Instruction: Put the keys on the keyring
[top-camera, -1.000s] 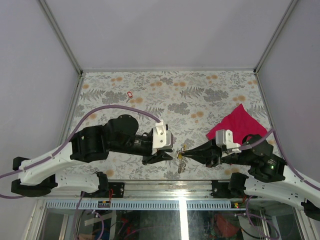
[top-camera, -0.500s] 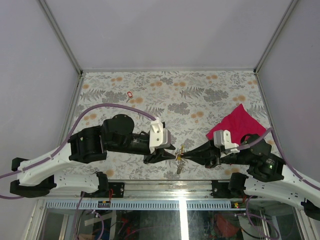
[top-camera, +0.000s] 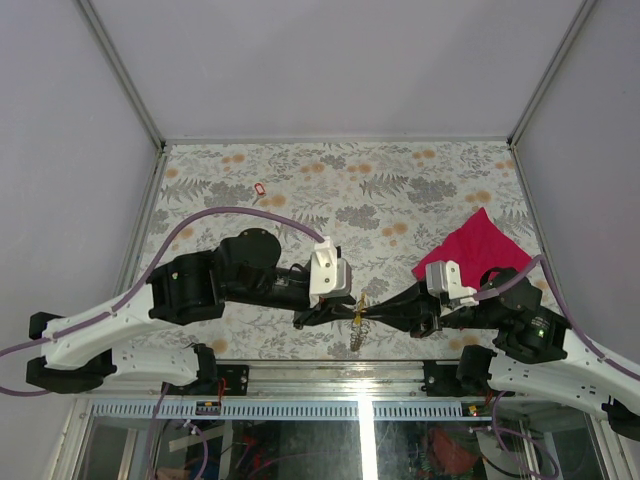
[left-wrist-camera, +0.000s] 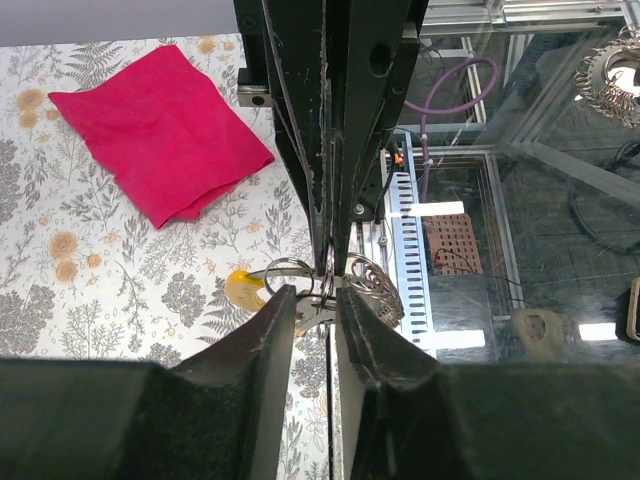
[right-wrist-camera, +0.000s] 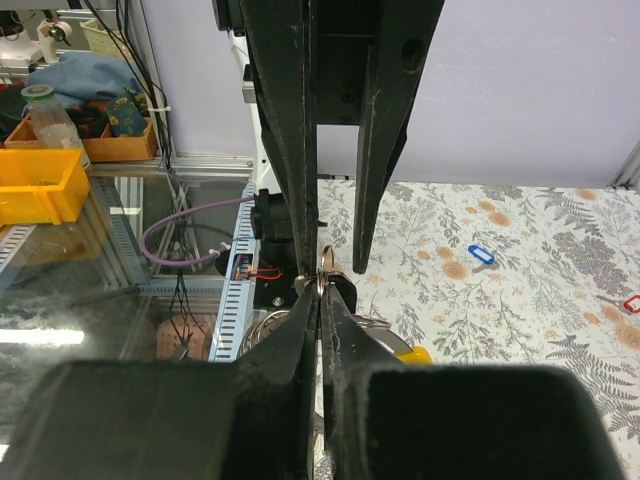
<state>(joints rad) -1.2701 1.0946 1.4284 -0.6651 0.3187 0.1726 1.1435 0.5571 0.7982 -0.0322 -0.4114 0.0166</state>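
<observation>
The keyring (top-camera: 357, 316) is a thin silvery loop with a small yellow piece (left-wrist-camera: 243, 290), held just above the table's near edge. My right gripper (top-camera: 368, 315) is shut on the keyring (right-wrist-camera: 326, 268); its fingers (left-wrist-camera: 320, 150) come down from the top of the left wrist view. My left gripper (top-camera: 346, 312) faces it tip to tip, jaws a narrow gap apart, closing on the loop (left-wrist-camera: 290, 268). A blue-headed key (right-wrist-camera: 481, 256) and a red-headed key (top-camera: 260, 189) lie on the floral table.
A magenta cloth (top-camera: 478, 245) lies at the right, also in the left wrist view (left-wrist-camera: 160, 125). A coiled wire piece (left-wrist-camera: 368, 285) hangs by the ring. The table's near edge and metal rail (top-camera: 330, 368) run just below both grippers.
The right gripper has barely moved and the left shifted slightly right; their tips still meet at the keyring.
</observation>
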